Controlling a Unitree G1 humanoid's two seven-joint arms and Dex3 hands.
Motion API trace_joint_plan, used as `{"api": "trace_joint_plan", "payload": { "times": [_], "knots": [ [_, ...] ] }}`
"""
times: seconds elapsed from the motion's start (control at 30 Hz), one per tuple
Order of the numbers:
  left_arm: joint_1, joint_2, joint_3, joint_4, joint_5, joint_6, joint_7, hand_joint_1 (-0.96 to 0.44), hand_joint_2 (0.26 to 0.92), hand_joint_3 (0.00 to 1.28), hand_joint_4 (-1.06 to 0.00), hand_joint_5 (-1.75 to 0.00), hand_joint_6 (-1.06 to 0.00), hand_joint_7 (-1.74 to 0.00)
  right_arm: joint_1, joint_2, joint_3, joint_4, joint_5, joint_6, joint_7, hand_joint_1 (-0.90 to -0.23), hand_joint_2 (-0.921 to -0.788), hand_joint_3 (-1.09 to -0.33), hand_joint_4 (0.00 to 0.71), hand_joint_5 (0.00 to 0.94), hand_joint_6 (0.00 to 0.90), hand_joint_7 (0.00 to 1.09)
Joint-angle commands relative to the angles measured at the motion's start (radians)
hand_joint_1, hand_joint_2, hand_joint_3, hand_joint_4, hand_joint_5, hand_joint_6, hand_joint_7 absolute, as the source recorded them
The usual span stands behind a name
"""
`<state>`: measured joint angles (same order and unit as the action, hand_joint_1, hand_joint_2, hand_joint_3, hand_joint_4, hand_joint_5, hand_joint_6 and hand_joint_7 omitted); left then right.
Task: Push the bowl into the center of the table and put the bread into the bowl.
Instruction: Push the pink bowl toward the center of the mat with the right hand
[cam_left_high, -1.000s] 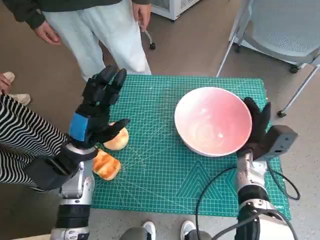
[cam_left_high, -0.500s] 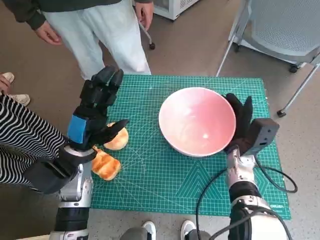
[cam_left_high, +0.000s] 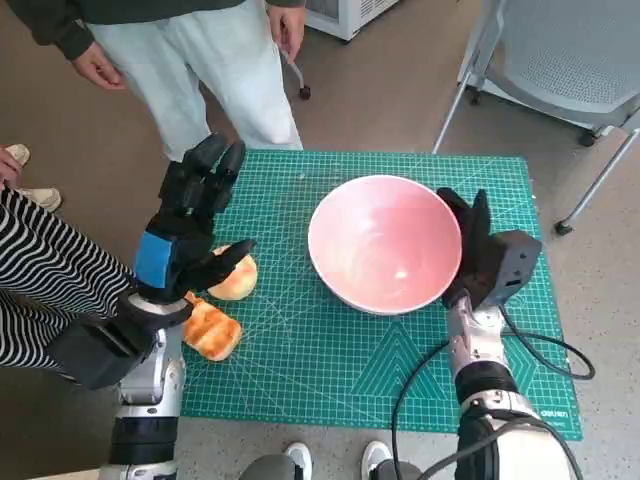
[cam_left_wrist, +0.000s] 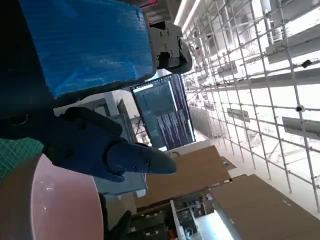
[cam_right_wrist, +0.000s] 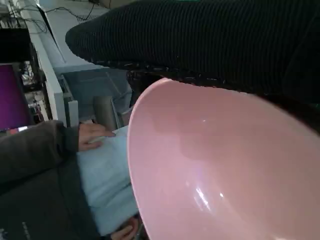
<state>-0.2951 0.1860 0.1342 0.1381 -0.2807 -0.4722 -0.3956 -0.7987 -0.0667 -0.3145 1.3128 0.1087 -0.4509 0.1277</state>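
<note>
The pink bowl (cam_left_high: 384, 242) sits on the green cutting mat (cam_left_high: 300, 360) that covers the worktop, a little right of the mat's middle and toward its far half. The right hand (cam_left_high: 468, 245), in its black glove, stands flat against the bowl's right side with fingers straight and together, touching the rim and gripping nothing; the right wrist view shows the bowl's (cam_right_wrist: 220, 170) pale inside just under the dark glove (cam_right_wrist: 210, 40). The left hand (cam_left_high: 190, 225) hangs raised above the mat's left edge, fingers spread and empty, its blue-taped back facing up. Under it and a little nearer, two pieces of bread lie close together at the left edge of the mat: a round pale bun (cam_left_high: 236, 280) partly hidden by the hand's thumb, and a browner piece of bread (cam_left_high: 212, 330) just beside it on the near side. Both are well apart from the bowl. A person in pale trousers (cam_left_high: 200, 60) stands beyond the far edge, and a striped sleeve (cam_left_high: 50, 270) shows at the left.
</note>
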Motion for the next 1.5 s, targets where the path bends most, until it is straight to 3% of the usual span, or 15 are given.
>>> {"api": "trace_joint_plan", "payload": {
  "times": [0.03, 0.47, 0.67, 0.8, 0.9, 1.0, 1.23, 1.5],
  "knots": [
    [0.004, -0.005, -0.001, -0.008, -0.003, 0.010, 0.003, -0.57, 0.921, 0.14, -0.19, 0.00, 0.00, -0.47, 0.015, 0.003, 0.010, 0.016, -0.019, 0.018, -0.013, -0.607, -0.921, -0.707, 0.183, 0.012, 0.114, 0.47],
    [-0.005, -0.012, -0.010, 0.006, 0.007, 0.002, 0.002, -0.57, 0.921, 0.15, -0.18, 0.00, 0.00, -0.45, 0.011, -0.010, 0.020, 0.009, -0.013, 0.005, -0.004, -0.604, -0.921, -0.702, 0.180, 0.007, 0.114, 0.47],
    [-0.012, -0.014, -0.010, 0.019, 0.010, -0.006, 0.000, -0.57, 0.921, 0.15, -0.18, 0.00, 0.00, -0.45, 0.002, -0.032, 0.019, -0.018, -0.005, -0.044, 0.003, -0.601, -0.921, -0.715, 0.176, 0.004, 0.102, 0.46],
    [-0.018, -0.017, -0.012, 0.026, 0.012, -0.009, 0.001, -0.58, 0.921, 0.16, -0.18, 0.00, 0.00, -0.45, -0.001, -0.039, 0.022, -0.050, -0.001, -0.112, 0.010, -0.610, -0.921, -0.722, 0.173, 0.002, 0.093, 0.47],
    [-0.024, -0.020, -0.013, 0.029, 0.015, -0.010, 0.003, -0.58, 0.921, 0.16, -0.18, 0.00, 0.00, -0.45, 0.003, -0.046, 0.037, -0.089, -0.013, -0.206, 0.012, -0.619, -0.921, -0.724, 0.172, 0.001, 0.084, 0.47],
    [-0.030, -0.022, -0.014, 0.032, 0.013, -0.011, 0.002, -0.58, 0.921, 0.16, -0.18, 0.00, 0.00, -0.45, 0.013, -0.048, 0.058, -0.136, -0.027, -0.305, 0.015, -0.634, -0.921, -0.735, 0.171, 0.001, 0.038, 0.55],
    [-0.062, -0.025, -0.016, 0.055, 0.009, -0.012, -0.006, -0.58, 0.921, 0.16, -0.18, 0.00, 0.00, -0.46, 0.039, -0.062, 0.105, -0.245, -0.028, -0.489, 0.094, -0.653, -0.921, -0.761, 0.176, 0.003, 0.002, 0.59],
    [-0.096, -0.022, -0.012, 0.070, 0.003, -0.016, -0.020, -0.59, 0.921, 0.17, -0.18, 0.00, 0.00, -0.46, 0.080, -0.056, 0.141, -0.395, 0.019, -0.532, 0.184, -0.655, -0.921, -0.775, 0.179, 0.004, -0.001, 0.58]
  ]
}}
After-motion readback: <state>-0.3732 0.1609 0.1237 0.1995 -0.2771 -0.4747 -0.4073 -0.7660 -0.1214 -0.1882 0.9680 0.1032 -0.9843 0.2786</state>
